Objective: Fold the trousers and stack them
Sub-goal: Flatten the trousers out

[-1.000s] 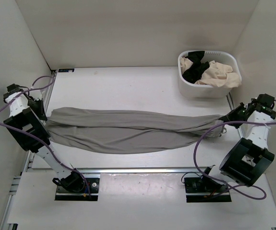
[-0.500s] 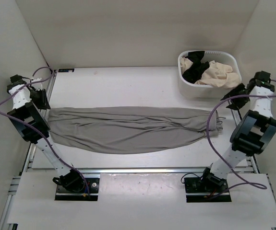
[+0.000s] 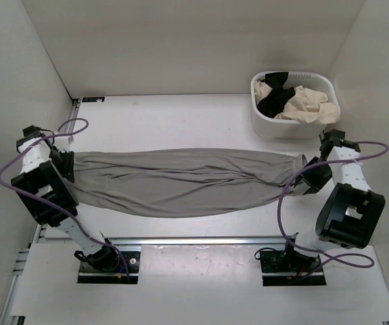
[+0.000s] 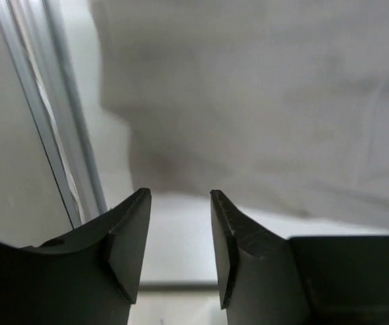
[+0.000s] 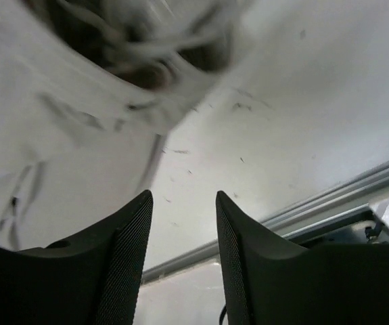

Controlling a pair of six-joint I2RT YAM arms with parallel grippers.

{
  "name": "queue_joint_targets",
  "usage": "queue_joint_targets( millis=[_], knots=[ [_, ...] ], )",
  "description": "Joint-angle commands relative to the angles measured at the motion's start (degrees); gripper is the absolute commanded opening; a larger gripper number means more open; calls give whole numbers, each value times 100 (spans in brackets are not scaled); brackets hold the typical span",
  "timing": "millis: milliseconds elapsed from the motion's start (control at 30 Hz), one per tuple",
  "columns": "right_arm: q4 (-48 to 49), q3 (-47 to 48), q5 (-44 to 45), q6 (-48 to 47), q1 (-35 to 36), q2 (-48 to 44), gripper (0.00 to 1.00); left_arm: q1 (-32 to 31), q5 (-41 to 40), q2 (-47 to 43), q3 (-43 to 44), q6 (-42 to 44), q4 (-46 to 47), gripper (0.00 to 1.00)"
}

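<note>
jaws of left gripper (image 4: 179,196) and right gripper (image 5: 183,196) half open, empty, grey trousers (image 3: 180,183) flat between

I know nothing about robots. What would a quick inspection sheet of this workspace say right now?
Surface: white table, bare apart from the items below.
Job's things: grey trousers laid out full length, left to right, between the two arms.
Clutter: white basket at the far right corner, holding a black garment and a beige garment.
Jaws: left jaws open and empty by the trousers' left end; right jaws open and empty by the right end.
Cables: purple cables loop off both arms.
Surroundings: plain white walls; metal rail along the near edge.
</note>
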Motion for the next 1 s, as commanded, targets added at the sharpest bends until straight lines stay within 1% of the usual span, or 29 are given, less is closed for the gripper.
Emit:
queue_joint_targets(
  millis=[0, 67, 100, 167, 200, 333, 400, 467, 567, 667, 700, 767, 833, 967],
  knots=[
    [396, -530, -32, 176, 10, -3, 47, 21, -696, -624, -806, 254, -68, 53],
    [755, -829, -401, 115, 10, 77, 49, 73, -776, -739, -1219, 184, -68, 53],
    [1149, -900, -481, 114, 10, 138, 52, 135, -776, -791, -1308, 183, -68, 53],
    [1424, -901, -481, 114, 10, 296, 54, 214, -706, -853, -1519, 61, -68, 56],
    [1582, -901, -342, 114, 10, 471, 55, 284, -706, -906, -1581, 60, -68, 56],
    [1724, -646, -69, 114, -42, 929, 55, 355, -706, -906, -1915, 7, 45, 59],
    [1891, -584, 116, 114, -43, 1078, 55, 355, -540, -906, -2038, -45, 98, 59],
    [1953, -523, 230, 167, -104, 1184, 55, 355, -486, -775, -2039, -98, 151, 59],
    [1953, -523, 362, 167, -175, 1351, 55, 355, -486, -704, -2039, -239, 370, 62],
    [1953, -523, 424, 167, -175, 1351, 55, 355, -434, -643, -1732, -467, 371, 62],
    [1953, -523, 546, 167, -175, 1351, 55, 355, -373, -721, -1662, -572, 432, 66],
    [1953, -584, 600, 167, -236, 1203, 51, 355, -372, -827, -1608, -713, 599, 70],
    [2032, -663, 600, 220, -297, 1202, 50, 355, -538, -889, -1608, -897, 880, 71],
    [2085, -663, 468, 273, -351, 1202, 45, 355, -679, -451, -1608, -951, 1082, 71]
  ],
)
